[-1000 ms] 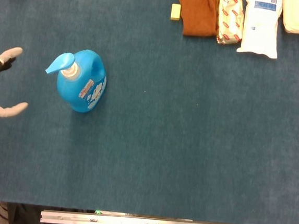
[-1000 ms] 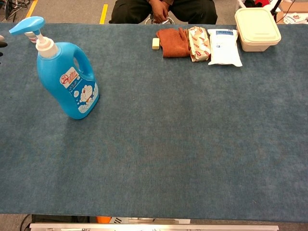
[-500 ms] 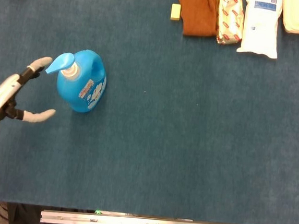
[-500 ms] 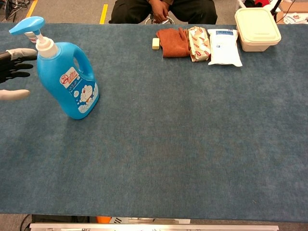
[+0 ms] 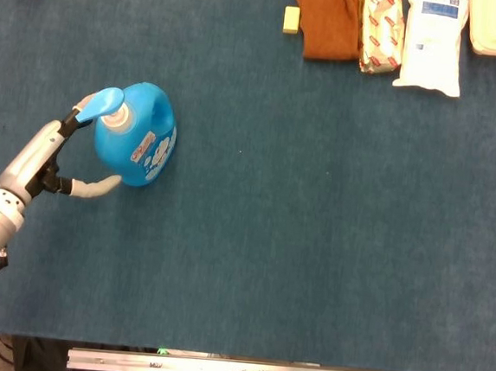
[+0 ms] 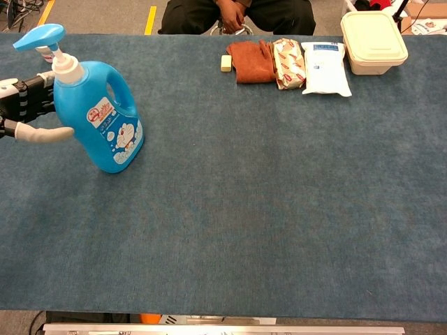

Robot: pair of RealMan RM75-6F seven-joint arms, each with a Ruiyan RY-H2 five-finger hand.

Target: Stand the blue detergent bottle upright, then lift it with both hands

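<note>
On the left side of the surface (image 6: 279,230): the blue detergent bottle (image 6: 98,115) stands upright on its base, pump head (image 6: 40,36) pointing toward the left edge.
Left hand (image 5: 64,148): spread around the bottle's left flank, 1 finger up near the pump and another low against the body; it looks to be touching rather than squeezing, so I'd call it released, not yet a grasp.
Right hand: not visible from either camera.
Task stage: standing the bottle up looks done; the 2-handed lift is what remains, by my reading.
How it will handle: a large jug like this is probably heavy if full, with stiff but smooth plastic walls that could slip under fingertips. The liquid may slosh and shift the weight.
Where to take hold: palms on opposite flanks of the body, low and wide, seems safest. The pump neck looks too thin to carry it.
Hard to make out: the left hand is cut off at the chest view's edge, the fill level is hidden by opaque plastic, and actual contact pressure cannot be judged.
</note>
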